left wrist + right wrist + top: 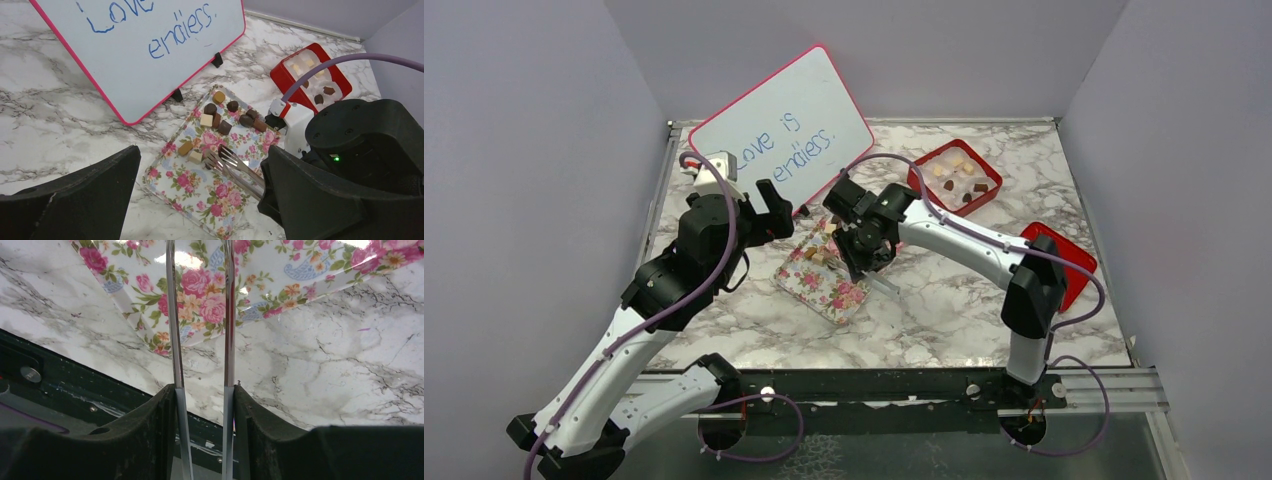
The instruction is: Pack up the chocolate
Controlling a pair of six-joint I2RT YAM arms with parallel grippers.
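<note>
Gripping the tongs (239, 169), the right claw (202, 392) is hovering over the floral tray (197, 202), where the chocolate (220, 117) is lying clustered. An off-centre pinch is likely flicking a piece over the low rim. The left claw (202, 170) is gaping empty; the whiteboard (779, 130) is crowding the far edge, with bare tabletop (944, 290) lying toward the red box (280, 75).

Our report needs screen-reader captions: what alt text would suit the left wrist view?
A floral tray holds about a dozen brown and cream chocolates, metal tongs reaching over it, seen between the black fingers of the open left gripper. Behind stand a pink-edged whiteboard and a red box on marble.
</note>
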